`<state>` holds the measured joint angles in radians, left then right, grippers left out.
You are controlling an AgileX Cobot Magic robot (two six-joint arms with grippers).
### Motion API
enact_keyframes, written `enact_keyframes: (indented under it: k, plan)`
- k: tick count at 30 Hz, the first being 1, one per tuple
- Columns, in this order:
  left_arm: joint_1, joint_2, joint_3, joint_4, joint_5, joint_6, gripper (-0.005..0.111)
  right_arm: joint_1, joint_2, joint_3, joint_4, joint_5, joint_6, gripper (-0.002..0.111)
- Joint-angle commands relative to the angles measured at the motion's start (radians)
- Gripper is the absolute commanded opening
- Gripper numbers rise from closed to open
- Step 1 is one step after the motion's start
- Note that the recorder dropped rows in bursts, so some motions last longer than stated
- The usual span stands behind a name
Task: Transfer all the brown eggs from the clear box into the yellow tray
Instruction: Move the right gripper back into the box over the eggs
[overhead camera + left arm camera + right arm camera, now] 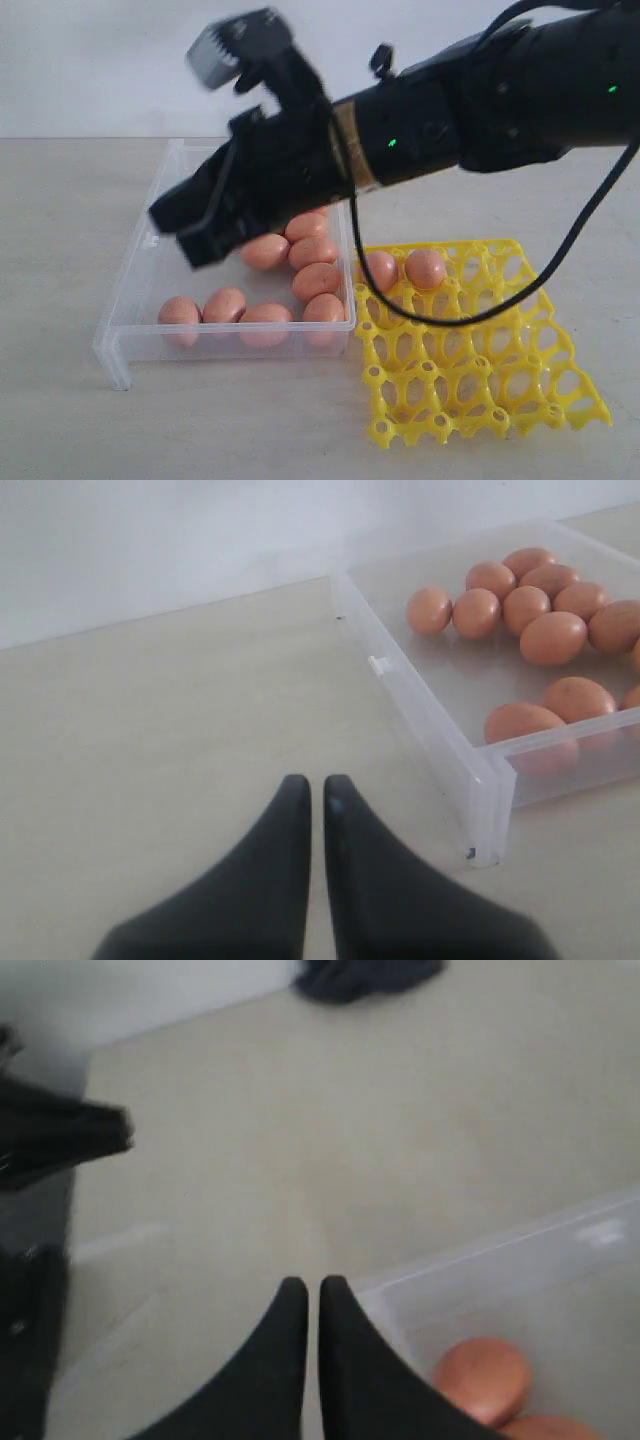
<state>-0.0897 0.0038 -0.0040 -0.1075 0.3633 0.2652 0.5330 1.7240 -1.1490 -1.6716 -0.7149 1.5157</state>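
Note:
Several brown eggs [316,281] lie in the clear box [135,290], mostly along its right and front sides. Two more brown eggs [425,268] sit in back cells of the yellow tray [480,390], which lies right of the box. My right gripper [175,232] reaches in from the right and hangs above the box's left part. It is shut and holds nothing [312,1285]; one egg [482,1380] shows just beside it. Over bare table left of the box [440,720], my left gripper [312,782] is shut and empty. The eggs [550,637] lie beyond it.
The right arm's black cable [560,260] loops down over the tray's back rows. A dark cloth-like shape [365,975] lies far off on the table. A dark blurred shape [60,1140] stands at the side in the right wrist view. A white wall backs the table.

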Motion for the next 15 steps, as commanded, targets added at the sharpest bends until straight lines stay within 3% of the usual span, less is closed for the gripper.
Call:
enact_keyframes:
  k: [1, 2, 3, 5, 9, 13, 15]
  plan:
    - [0.004, -0.004, 0.004, 0.000, -0.004, -0.011, 0.004, 0.022, 0.022, 0.053, -0.073, 0.150, 0.089, 0.000]
    - [0.004, -0.004, 0.004, 0.000, -0.004, -0.011, 0.004, 0.022, 0.022, 0.056, -0.073, 0.235, 0.140, 0.000]
    - [0.004, -0.004, 0.004, 0.000, -0.004, -0.011, 0.004, 0.022, 0.022, 0.059, -0.073, 0.471, 0.280, 0.000]
    - [0.004, -0.004, 0.004, 0.000, -0.004, -0.011, 0.004, 0.024, 0.022, 0.034, -0.073, 0.757, 0.407, 0.000]
    - [0.004, -0.004, 0.004, 0.000, -0.004, -0.011, 0.004, 0.024, 0.018, -0.034, -0.073, 1.014, 0.568, 0.000]
    - [0.004, -0.004, 0.004, 0.000, -0.004, -0.011, 0.004, 0.024, -0.029, -0.042, -0.051, 1.360, 0.582, 0.000]
    - [0.004, -0.004, 0.004, 0.000, -0.004, -0.011, 0.004, 0.023, -0.062, -0.042, -0.073, 1.473, 0.423, 0.000]
